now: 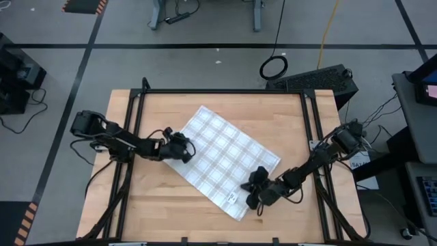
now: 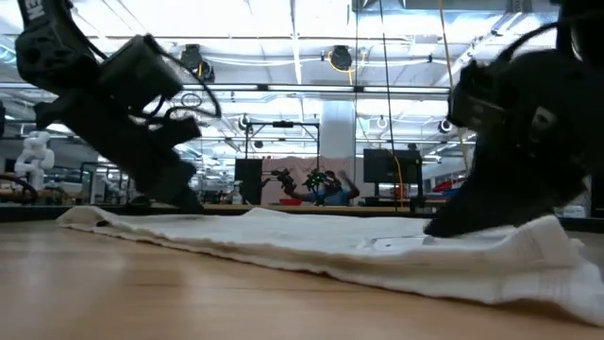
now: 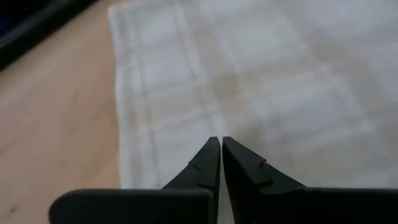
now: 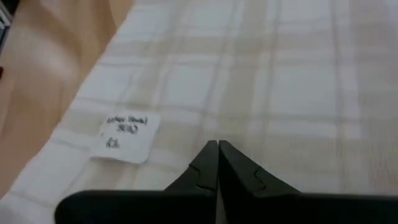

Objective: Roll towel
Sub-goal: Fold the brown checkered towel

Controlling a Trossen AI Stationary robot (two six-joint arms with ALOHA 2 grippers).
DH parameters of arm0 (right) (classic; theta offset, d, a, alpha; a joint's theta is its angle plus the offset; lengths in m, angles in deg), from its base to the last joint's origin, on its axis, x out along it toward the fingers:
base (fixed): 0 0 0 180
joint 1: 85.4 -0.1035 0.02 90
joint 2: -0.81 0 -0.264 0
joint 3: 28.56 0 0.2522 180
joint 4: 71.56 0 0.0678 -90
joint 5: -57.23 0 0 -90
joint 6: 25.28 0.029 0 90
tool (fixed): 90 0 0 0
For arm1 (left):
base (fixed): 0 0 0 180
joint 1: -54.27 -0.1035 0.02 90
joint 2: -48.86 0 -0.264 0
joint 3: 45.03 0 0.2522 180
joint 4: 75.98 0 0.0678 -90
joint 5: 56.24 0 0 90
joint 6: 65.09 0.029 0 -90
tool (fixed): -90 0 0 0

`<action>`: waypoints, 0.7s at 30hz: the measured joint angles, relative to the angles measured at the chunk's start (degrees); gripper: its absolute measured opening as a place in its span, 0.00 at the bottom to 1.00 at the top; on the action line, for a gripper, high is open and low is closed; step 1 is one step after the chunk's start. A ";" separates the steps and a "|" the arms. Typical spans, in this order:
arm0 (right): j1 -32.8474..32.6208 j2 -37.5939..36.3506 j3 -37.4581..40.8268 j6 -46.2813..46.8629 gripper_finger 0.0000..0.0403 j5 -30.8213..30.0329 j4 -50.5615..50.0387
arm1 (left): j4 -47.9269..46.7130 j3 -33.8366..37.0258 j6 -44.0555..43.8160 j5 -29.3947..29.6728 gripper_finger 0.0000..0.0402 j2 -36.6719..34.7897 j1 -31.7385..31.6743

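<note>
High view showed the towel [image 1: 222,157] lying flat and askew on the wooden table [image 1: 157,212], unrolled. The left gripper [image 1: 183,149] rested on the towel's edge nearest that arm, its fingers [image 3: 208,163] pressed together with cloth spreading ahead of the tips; whether any fabric was caught between them could not be told. The right gripper [image 1: 254,187] sat on the opposite end, near one corner, likewise pressed shut, with a small white label [image 4: 127,138] just beside its tips. Thin, soft and wrinkly, the cloth looked light and likely to slide or bunch on the smooth wood, so a hold at the edge or corners beneath each pincer seemed best for starting a roll.
</note>
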 joint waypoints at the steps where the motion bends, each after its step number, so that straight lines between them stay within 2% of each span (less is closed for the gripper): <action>1: -0.09 -0.05 -0.80 -1.13 0.01 -0.89 -0.20 | 1.73 -0.03 0.55 -0.06 0.06 -0.31 -0.25; 6: 0.54 -2.76 -3.98 -8.12 0.01 -1.08 -1.82 | 11.19 -0.32 1.37 -4.46 0.06 -1.07 2.37; 11: 0.56 -7.28 -6.74 -10.77 0.01 -0.20 -14.38 | 17.41 -0.45 -0.83 -10.13 0.06 -0.99 10.40; 16: 0.04 -8.12 -7.11 -6.48 0.01 -0.14 -27.11 | 17.33 -0.47 -6.44 -10.25 0.06 1.03 20.20; 21: 0.10 -5.16 -7.06 1.16 0.01 -0.21 -29.72 | 12.30 -0.47 -13.32 -8.05 0.06 5.43 24.48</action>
